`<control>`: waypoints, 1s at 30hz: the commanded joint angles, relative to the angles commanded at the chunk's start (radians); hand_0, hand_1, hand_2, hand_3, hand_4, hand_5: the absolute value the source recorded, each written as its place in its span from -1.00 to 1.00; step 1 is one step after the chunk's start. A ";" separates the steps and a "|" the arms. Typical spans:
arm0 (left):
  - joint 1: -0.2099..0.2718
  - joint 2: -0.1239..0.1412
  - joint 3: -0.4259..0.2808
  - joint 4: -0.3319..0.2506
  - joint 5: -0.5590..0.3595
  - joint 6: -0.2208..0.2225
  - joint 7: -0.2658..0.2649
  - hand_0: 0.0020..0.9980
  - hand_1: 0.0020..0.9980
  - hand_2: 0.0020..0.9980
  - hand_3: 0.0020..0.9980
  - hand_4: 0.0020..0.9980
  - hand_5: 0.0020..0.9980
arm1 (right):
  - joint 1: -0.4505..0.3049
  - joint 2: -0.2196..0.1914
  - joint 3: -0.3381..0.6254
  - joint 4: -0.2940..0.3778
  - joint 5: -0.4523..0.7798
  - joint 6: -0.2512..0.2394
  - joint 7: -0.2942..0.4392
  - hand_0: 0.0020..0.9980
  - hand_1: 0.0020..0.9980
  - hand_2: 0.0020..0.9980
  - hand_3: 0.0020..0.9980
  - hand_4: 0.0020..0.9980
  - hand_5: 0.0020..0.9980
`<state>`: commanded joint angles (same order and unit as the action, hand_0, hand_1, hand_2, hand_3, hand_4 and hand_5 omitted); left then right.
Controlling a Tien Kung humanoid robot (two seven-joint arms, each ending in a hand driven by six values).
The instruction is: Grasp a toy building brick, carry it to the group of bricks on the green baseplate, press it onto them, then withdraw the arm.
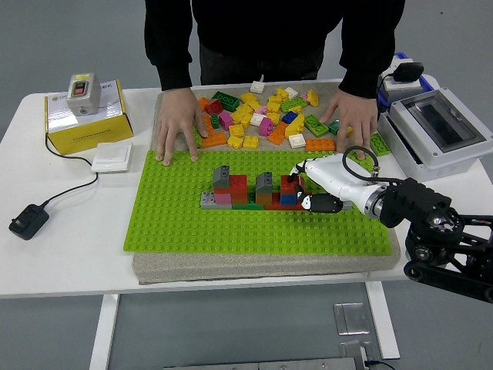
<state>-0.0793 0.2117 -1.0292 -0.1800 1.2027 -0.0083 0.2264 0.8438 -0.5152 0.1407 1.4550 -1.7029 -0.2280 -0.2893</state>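
Fingers of right hand curled low at right end of brick group on green baseplate; whether clamped on a brick, cannot tell. Black forearm stretched in from right of baseplate, wrist level. Behind baseplate: person's hands flat on the mat, either side of loose brick pile. Left of baseplate: yellow box, white switch plate.
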 joint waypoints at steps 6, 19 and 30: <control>0.000 0.000 0.003 0.000 -0.003 0.000 -0.001 0.21 0.18 0.03 0.17 -0.78 0.42 | -0.002 0.003 -0.002 0.000 0.000 -0.002 0.000 -0.84 -0.68 0.47 0.39 -0.45 -0.01; 0.000 0.000 0.004 0.000 0.000 -0.001 0.001 0.22 0.18 0.03 0.17 -0.78 0.42 | 0.001 -0.010 0.033 0.017 0.040 -0.017 0.016 -0.84 -0.68 0.47 0.39 -0.45 0.00; -0.001 0.000 0.004 0.000 0.000 -0.001 0.001 0.22 0.19 0.03 0.17 -0.78 0.42 | 0.000 -0.015 0.046 0.019 0.053 -0.023 0.021 -0.83 -0.68 0.47 0.40 -0.45 0.00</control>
<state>-0.0801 0.2122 -1.0247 -0.1800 1.2026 -0.0088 0.2277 0.8434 -0.5302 0.1863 1.4742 -1.6497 -0.2508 -0.2679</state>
